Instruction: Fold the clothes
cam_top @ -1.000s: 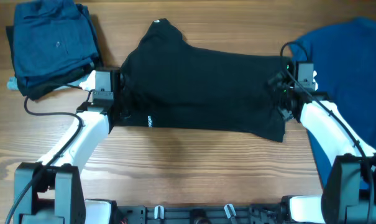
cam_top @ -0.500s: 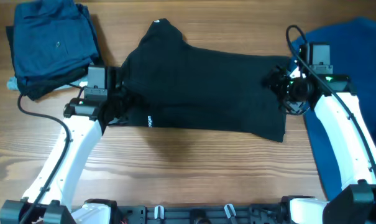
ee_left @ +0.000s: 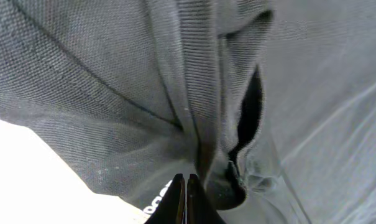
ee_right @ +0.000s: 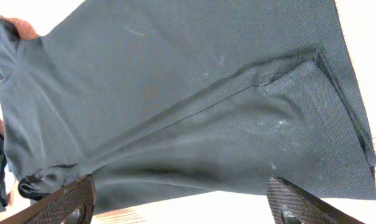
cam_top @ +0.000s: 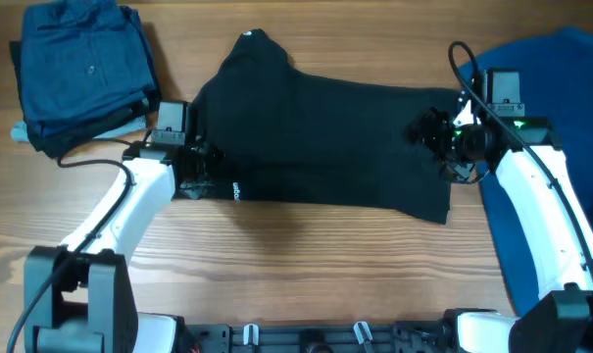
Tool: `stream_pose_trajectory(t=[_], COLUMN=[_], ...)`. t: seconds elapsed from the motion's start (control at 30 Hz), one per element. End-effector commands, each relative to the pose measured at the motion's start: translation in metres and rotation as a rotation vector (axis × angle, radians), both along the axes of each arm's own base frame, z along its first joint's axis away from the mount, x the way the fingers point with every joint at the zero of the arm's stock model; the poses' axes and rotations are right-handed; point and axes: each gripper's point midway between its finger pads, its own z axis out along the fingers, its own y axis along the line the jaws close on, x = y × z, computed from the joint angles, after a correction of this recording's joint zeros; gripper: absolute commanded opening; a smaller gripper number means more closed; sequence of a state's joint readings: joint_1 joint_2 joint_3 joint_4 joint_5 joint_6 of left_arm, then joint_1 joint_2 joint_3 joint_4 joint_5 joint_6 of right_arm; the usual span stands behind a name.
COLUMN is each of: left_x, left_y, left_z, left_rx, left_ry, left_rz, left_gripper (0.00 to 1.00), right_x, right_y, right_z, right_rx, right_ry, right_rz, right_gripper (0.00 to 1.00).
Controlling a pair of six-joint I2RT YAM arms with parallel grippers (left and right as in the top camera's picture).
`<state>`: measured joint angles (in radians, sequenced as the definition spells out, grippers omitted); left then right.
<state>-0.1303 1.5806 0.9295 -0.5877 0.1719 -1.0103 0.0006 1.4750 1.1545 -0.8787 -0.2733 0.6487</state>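
Observation:
The black T-shirt [cam_top: 325, 137] lies spread across the middle of the table, its small white mark [cam_top: 234, 191] near the front left hem. My left gripper [cam_top: 196, 173] sits at the shirt's left edge. In the left wrist view its fingers [ee_left: 186, 200] are pressed together on bunched black cloth [ee_left: 175, 93] that puckers toward the tips. My right gripper [cam_top: 426, 132] hovers over the shirt's right end. Its jaws stand wide open [ee_right: 184, 205] above the black cloth [ee_right: 188, 93], with nothing between them.
A folded pile of dark blue clothes [cam_top: 80, 74] lies at the back left, close behind my left arm. A bright blue T-shirt [cam_top: 561, 118] covers the right side, under my right arm. Bare wooden table [cam_top: 306, 255] runs along the front.
My left gripper went from open to shut at the shirt's left edge, and the arm shifted a little to the right. My right arm rose and swung back, then held still.

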Motion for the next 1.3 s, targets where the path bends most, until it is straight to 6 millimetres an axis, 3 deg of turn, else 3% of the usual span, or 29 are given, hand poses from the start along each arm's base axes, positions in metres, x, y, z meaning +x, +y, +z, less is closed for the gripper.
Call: stream_pose_trajectory(t=[0.0, 0.27, 0.67, 0.9, 1.07, 1.17, 1.2, 1.27], left_x=[-0.001, 0.006, 0.050, 0.099, 0.115, 0.110, 0.095, 0.059], left_y=[-0.003, -0.003, -0.003, -0.001, 0.000, 0.003, 0.003, 0.010], left_z=[-0.009, -0.028, -0.013, -0.013, 0.000, 0.031, 0.049, 0.062], left_rx=[-0.024, -0.022, -0.012, 0.054, 0.087, 0.109, 0.102, 0.078], left_ry=[0.048, 0.064, -0.132, -0.338, -0.423, -0.420, -0.375, -0.236], left_rz=[0.057, 0.060, 0.048, -0.017, -0.060, -0.095, -0.098, 0.006], left_gripper=[0.04, 0.04, 0.04, 0.04, 0.05, 0.04, 0.04, 0.04], right_x=[0.001, 0.001, 0.001, -0.003, -0.007, -0.011, -0.011, -0.011], right_y=[0.003, 0.003, 0.003, 0.003, 0.003, 0.003, 0.003, 0.003], right_z=[0.004, 0.003, 0.003, 0.002, 0.000, -0.001, -0.001, -0.001], right_rx=[0.009, 0.009, 0.005, 0.005, 0.006, 0.002, -0.001, -0.002], right_ry=[-0.012, -0.010, -0.009, 0.009, 0.025, 0.039, 0.038, 0.036], right_rz=[0.025, 0.025, 0.025, 0.025, 0.024, 0.033, 0.044, 0.045], right_gripper=[0.89, 0.89, 0.89, 0.89, 0.89, 0.89, 0.89, 0.89])
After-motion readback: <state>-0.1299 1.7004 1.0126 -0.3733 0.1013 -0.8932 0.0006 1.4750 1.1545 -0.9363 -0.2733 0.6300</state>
